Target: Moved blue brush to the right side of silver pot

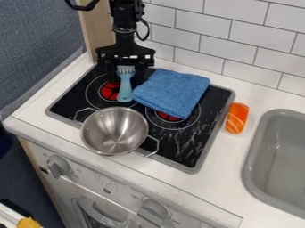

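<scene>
The black gripper (125,67) hangs over the back left of the stove, right at the bristle end of the blue brush (125,87). Pale bristles point toward the back wall, and the brush's handle points toward the front. In front of the brush is the silver pot (114,130), an empty metal bowl with two wire handles, on the front left of the stovetop. Whether the gripper touches the brush cannot be made out.
A folded blue towel (171,92) lies on the black stovetop (184,144), just right of the brush. An orange sushi-like toy (236,118) rests on the white counter (226,171) between the stove and the grey sink (280,156). A tiled wall stands behind.
</scene>
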Tool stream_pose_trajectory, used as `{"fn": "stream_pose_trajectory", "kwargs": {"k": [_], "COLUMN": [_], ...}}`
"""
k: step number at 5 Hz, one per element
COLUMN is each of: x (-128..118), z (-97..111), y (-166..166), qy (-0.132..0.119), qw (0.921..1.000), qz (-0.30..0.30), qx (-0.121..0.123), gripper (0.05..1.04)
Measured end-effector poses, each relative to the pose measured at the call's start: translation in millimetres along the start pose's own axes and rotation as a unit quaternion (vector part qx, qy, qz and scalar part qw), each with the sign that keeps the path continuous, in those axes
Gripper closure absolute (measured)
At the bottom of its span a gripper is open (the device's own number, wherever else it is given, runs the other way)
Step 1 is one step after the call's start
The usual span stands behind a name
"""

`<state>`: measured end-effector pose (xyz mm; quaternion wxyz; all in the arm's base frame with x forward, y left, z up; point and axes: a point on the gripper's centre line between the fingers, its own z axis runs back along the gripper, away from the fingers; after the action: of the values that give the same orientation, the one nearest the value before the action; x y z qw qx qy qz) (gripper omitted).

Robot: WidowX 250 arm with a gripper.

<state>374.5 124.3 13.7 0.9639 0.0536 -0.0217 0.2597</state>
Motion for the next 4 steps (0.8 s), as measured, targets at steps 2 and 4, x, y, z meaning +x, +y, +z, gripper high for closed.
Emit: {"fn": "stream_pose_trajectory", "kwargs": {"k": [2,4], "x": [4,-9], "z": [18,61], "y": [13,17], "qy": [0.006,-0.012], "qw": [0.9994,0.9993], "qz": [0.018,0.035], "qx": [0.027,0.009], "gripper": [0.312,0.313]}}
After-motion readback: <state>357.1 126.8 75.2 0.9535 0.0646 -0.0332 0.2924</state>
